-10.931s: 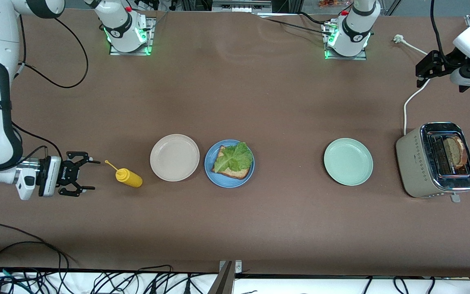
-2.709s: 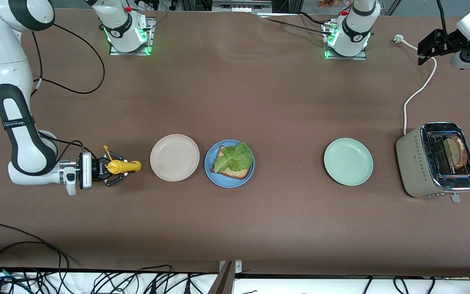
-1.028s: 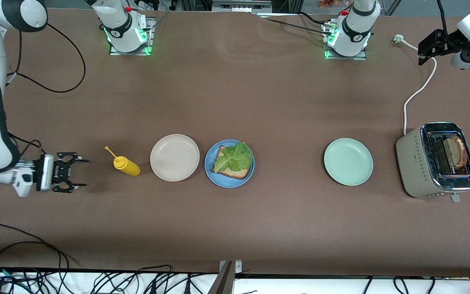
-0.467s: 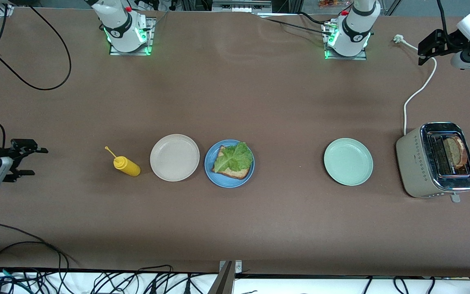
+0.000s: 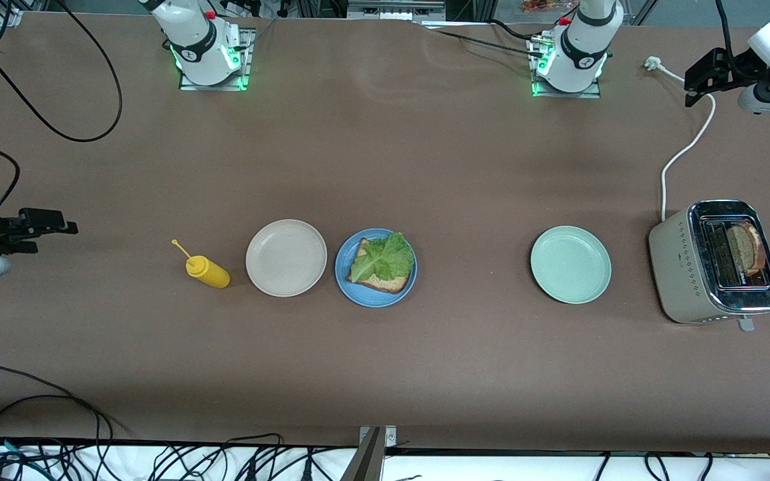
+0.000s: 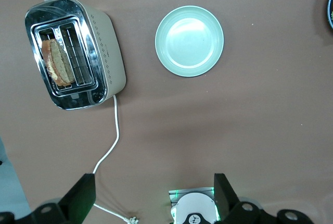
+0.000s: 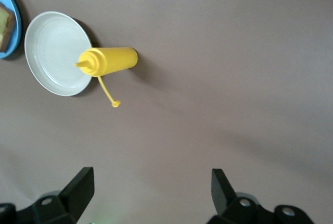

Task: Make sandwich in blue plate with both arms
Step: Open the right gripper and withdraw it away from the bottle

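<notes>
Across the front view, along the middle of the table [image 5: 385, 153], lay a row: yellow squeeze bottle [image 5: 206, 270] toward the right arm's end, then beige-white plate [image 5: 286, 257], then blue plate [image 5: 375, 268] just beside it, carrying one bread slice [image 5: 385, 280] topped by a lettuce leaf [image 5: 382, 258]. Farther toward the left arm's end sat a mint-green plate [image 5: 571, 264], well apart from the blue one, and a toaster [image 5: 712, 262] with a second bread slice [image 5: 746, 250] standing in a slot, its white cord [image 5: 682, 153] running up toward the bases. Right gripper [image 5: 47, 230] hung over bare table at the right arm's end, well apart from the bottle, fingers spread and empty. Left gripper [image 5: 696, 83] hung over the table corner at the left arm's end, near the cord's plug, holding nothing.

From the left wrist view, looked down on the toaster [image 6: 73, 52] with its bread slice [image 6: 56, 62], the mint-green plate [image 6: 189, 40] beside it, and the cord [image 6: 110, 146]. Left gripper [image 6: 153, 198] fingers [image 6: 80, 198] stood wide apart, empty.

From the right wrist view, showed the squeeze bottle [image 7: 109, 60] standing upright, its nozzle over the beige-white plate's [image 7: 54, 52] rim, its tethered cap [image 7: 115, 103] sticking out in the air, and an edge of the blue plate [image 7: 11, 23]. Right gripper [image 7: 151, 195] fingers [image 7: 78, 187] stood wide apart, empty.
</notes>
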### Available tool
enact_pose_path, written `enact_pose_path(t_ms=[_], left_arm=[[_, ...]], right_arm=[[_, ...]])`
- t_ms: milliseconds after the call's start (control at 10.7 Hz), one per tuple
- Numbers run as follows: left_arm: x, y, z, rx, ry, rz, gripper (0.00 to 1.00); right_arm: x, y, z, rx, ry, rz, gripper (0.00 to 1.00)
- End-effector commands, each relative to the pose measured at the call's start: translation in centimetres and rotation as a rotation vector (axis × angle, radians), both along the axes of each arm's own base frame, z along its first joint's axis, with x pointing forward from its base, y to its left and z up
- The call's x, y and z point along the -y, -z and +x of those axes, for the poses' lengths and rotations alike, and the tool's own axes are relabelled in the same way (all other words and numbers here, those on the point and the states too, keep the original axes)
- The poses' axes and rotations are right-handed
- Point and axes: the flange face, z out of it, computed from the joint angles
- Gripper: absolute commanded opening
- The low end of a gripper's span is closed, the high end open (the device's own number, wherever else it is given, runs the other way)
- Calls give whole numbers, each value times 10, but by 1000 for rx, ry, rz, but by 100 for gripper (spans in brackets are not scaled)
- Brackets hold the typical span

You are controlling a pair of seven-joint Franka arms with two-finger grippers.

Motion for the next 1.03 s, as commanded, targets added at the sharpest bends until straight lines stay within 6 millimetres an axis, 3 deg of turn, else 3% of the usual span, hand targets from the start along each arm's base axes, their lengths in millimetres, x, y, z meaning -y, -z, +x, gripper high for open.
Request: enact_pose_path(t_ms=[0, 93, 654, 934], left_arm=[[-1, -5, 0, 4, -10, -16, 100], [-2, -4, 0, 2, -9, -15, 100], [-12, -3, 2, -1, -22, -15, 100], [-52, -2, 3, -1, -92, -20, 100]], right_arm=[[-45, -41, -53, -23, 116, -100, 100], [-58, -49, -66, -6, 119, -118, 100], [-65, -54, -110, 65, 180, -200, 100], [-62, -64, -111, 84, 168, -190, 100]])
